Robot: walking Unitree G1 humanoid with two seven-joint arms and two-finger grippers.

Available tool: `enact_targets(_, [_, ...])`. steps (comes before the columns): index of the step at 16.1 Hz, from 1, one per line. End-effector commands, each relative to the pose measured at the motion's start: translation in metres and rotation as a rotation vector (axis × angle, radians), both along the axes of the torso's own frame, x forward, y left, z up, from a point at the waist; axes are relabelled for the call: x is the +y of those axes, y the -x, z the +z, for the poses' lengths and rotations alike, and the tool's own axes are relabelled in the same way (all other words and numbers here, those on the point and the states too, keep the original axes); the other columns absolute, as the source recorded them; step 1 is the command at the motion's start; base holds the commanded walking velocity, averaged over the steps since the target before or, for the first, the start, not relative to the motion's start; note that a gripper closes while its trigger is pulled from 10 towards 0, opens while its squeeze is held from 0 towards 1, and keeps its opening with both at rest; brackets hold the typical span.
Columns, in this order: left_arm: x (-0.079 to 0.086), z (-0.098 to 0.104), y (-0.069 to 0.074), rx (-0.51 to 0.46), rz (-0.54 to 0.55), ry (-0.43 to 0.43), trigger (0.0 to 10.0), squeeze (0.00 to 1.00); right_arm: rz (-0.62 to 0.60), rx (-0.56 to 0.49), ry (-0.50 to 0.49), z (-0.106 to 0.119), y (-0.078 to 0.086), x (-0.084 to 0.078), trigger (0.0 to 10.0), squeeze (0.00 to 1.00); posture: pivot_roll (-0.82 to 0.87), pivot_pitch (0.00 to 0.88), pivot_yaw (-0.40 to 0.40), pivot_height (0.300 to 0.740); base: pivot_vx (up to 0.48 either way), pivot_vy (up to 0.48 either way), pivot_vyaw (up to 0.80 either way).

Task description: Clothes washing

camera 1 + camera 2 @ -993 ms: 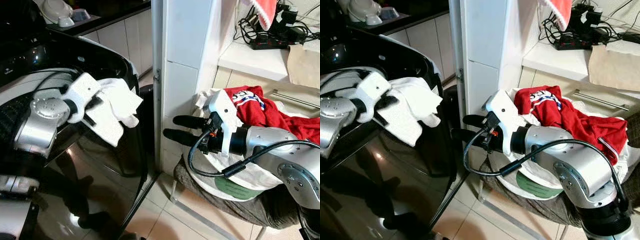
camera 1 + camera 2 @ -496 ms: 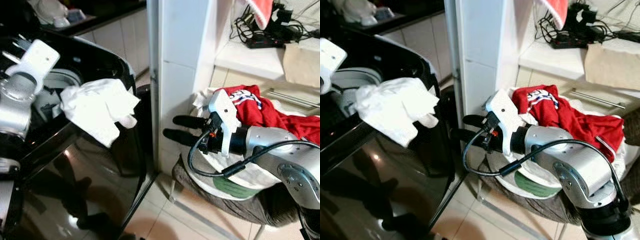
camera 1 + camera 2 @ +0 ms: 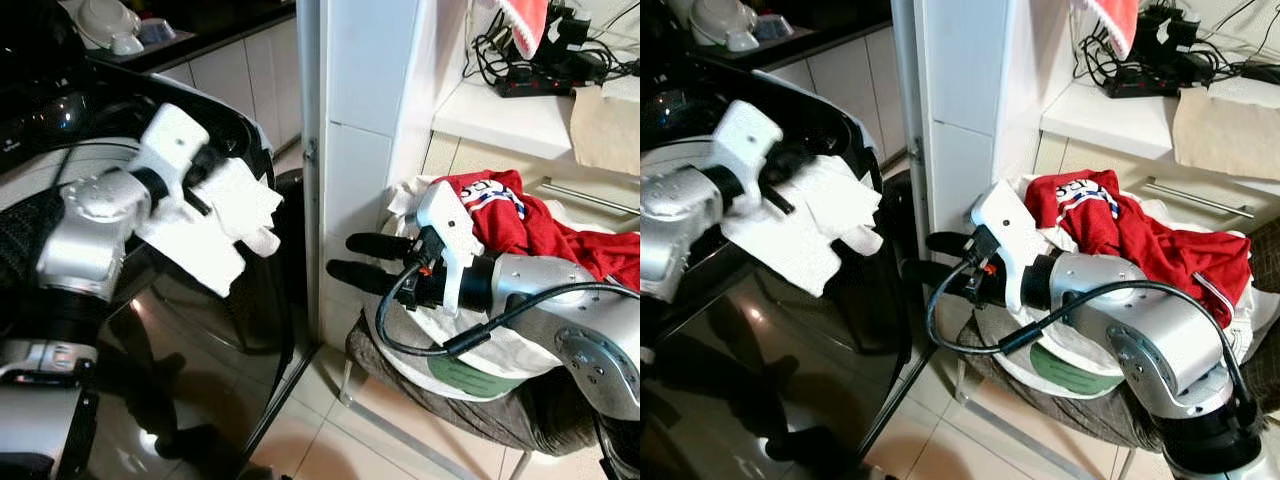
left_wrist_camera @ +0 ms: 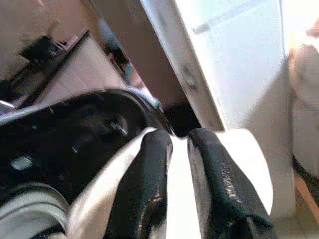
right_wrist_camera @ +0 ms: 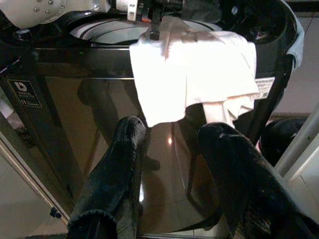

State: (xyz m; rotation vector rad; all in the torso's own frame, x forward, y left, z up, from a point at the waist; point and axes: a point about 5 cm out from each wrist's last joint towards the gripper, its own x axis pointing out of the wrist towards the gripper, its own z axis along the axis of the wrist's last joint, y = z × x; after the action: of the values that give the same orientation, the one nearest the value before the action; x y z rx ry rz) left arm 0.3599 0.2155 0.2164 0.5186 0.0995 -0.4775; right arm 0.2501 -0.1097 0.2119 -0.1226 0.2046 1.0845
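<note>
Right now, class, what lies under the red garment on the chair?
The red garment lies on a heap of white laundry with a green patch, on a grey-draped chair. Anything deeper in the heap is covered. The right pincer hovers beside it, open.

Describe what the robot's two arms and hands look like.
Both arms are silver metal with rounded joint housings and black bands. Each ends in a white plastic wrist block and two long, black, rough-textured fingers: the left hand, the right hand. A black cable loops beneath the right forearm, near small red and orange wires.
</note>
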Motion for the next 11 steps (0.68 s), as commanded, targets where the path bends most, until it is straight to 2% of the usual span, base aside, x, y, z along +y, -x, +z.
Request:
enact_targets(1, [0.001,-0.006,0.002,0.033,-0.01,-0.052,10.0,1.0,-0.004,-0.003,0.018,-0.002,0.001,-0.001,10.0,0.0,-0.03,0.0,0.058,0.74,0.0,0.0,0.0])
enact_targets(4, [0.001,-0.015,0.001,0.051,0.02,-0.057,10.0,1.0,-0.035,-0.002,0.023,-0.007,-0.001,-0.002,10.0,0.0,-0.03,0.0,0.065,0.74,0.0,0.0,0.0])
enact_targets(9, [0.0,-0.027,-0.001,0.029,0.059,-0.075,10.0,1.0,-0.044,0.019,0.007,-0.014,0.004,0.002,10.0,0.0,-0.03,0.0,0.073,0.74,0.0,0.0,0.0])
enact_targets(11, [0.003,-0.035,-0.003,0.067,0.085,-0.144,10.0,1.0,-0.041,0.02,0.012,-0.016,0.005,0.003,10.0,0.0,-0.03,0.0,0.075,0.74,0.0,0.0,0.0])
